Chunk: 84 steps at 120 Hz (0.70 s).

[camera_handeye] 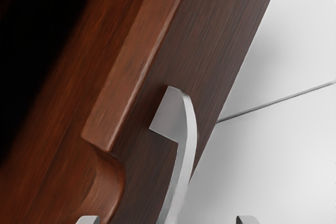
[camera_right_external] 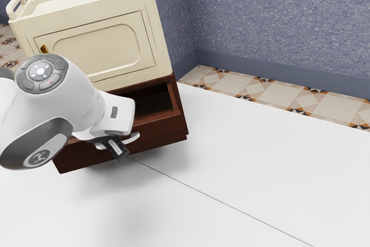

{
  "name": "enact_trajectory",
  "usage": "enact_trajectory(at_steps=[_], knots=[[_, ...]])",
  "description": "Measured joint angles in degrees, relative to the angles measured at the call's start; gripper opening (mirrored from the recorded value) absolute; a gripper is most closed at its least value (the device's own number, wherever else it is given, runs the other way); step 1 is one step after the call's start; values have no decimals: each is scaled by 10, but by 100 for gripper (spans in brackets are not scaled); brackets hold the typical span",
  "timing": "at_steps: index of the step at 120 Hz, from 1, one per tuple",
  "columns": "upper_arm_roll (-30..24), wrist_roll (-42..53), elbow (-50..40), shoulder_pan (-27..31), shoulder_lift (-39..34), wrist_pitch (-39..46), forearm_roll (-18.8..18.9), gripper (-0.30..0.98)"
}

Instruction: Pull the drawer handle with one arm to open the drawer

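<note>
My gripper (camera_right_external: 117, 147) is at the front of the dark red-brown drawer (camera_right_external: 159, 132), beside its curved silver handle (camera_right_external: 134, 137). The drawer stands pulled out, its dark interior visible below the cream cabinet. In the wrist view the tips of my gripper (camera_handeye: 167, 220) stand wide apart at the lower edge, with the handle (camera_handeye: 187, 145) running down between them and a gap on each side. The drawer (camera_handeye: 206, 40) front and its notched top edge lie beyond. My hand and arm cover part of the drawer's front in the exterior view.
A cream cabinet (camera_right_external: 110, 36) with a panelled door and a small brass knob (camera_right_external: 44, 49) rests on the drawer unit. The white table (camera_right_external: 248, 160) extends toward the exterior view's right, crossed by a thin dark seam. Behind are a blue wall and patterned floor tiles.
</note>
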Motion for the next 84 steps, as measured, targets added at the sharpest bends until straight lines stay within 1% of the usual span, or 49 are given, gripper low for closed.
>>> enact_trajectory(at_steps=[15, 21, 25, 31, 41, 46, 49, 53, 58, 64, 71, 84], knots=[[-2, -1, 10, -1, 0, -4, 2, 32], [-3, -4, 18, -1, 1, -5, -2, 38], [-3, -11, 30, -1, 3, -9, -12, 42], [-3, -36, 67, -1, 5, -31, -48, 48], [-2, -111, 145, 0, 16, -93, -135, 55], [1, -164, 235, 4, 48, -141, -185, 57], [3, -199, 309, 7, 75, -176, -209, 58], [5, -245, 404, 9, 102, -225, -224, 60], [7, -298, 457, 13, 117, -277, -233, 61], [8, -357, 465, 26, 130, -326, -239, 63], [9, -417, 443, 43, 139, -367, -243, 64], [10, -514, 403, 53, 143, -401, -250, 66]])
